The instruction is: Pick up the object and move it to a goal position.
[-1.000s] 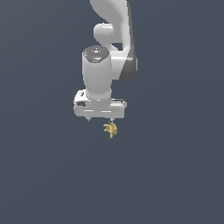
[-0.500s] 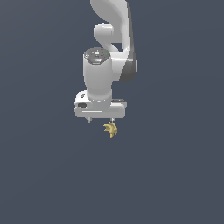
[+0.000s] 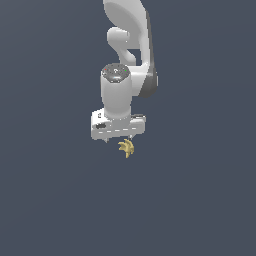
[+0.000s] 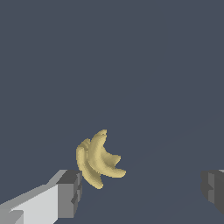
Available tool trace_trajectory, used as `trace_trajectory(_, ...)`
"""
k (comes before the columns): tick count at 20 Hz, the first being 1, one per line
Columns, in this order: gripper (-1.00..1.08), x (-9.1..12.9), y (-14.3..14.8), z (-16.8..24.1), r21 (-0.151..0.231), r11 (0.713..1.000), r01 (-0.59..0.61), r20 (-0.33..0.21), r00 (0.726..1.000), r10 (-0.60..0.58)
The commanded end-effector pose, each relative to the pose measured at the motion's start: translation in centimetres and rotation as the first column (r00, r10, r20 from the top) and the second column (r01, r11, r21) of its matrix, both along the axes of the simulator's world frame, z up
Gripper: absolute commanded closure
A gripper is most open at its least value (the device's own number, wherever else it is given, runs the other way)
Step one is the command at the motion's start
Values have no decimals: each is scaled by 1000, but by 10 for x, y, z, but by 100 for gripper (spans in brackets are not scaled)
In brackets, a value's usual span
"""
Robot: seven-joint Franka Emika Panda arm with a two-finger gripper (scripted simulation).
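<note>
The object is a tiny yellow-tan bunch of banana-like lobes (image 3: 126, 148) lying on the dark grey floor, just below the white gripper (image 3: 119, 138) in the exterior view. In the wrist view the bunch (image 4: 97, 159) lies close to one grey fingertip (image 4: 68, 194), while the other fingertip (image 4: 214, 188) is far from it. The gripper (image 4: 140, 192) is open wide and holds nothing. The bunch lies off-centre in the gap, towards the one finger. I cannot tell whether that finger touches it.
The floor (image 3: 200, 200) is a plain dark grey surface on all sides. The white arm (image 3: 135, 60) rises above the gripper. No other objects or goal marker show.
The gripper has come slightly lower towards the bunch. The bunch has not moved.
</note>
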State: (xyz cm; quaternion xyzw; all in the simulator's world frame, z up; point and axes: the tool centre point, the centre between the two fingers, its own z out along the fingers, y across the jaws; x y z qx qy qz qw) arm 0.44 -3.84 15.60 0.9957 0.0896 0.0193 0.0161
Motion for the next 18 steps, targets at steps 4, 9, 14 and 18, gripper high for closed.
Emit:
trace_trajectory(4,-92,-9,10,-21,3,988,-156,-17,988,156)
trace_trajectory(9,-92,-17,20,-39,11,956,-293,-30,956,293)
trace_trajectory(14,-92,-24,27,-51,20,920,-390,-37,920,391)
trace_trajectory(18,-92,-28,31,-58,25,897,-441,-40,896,441)
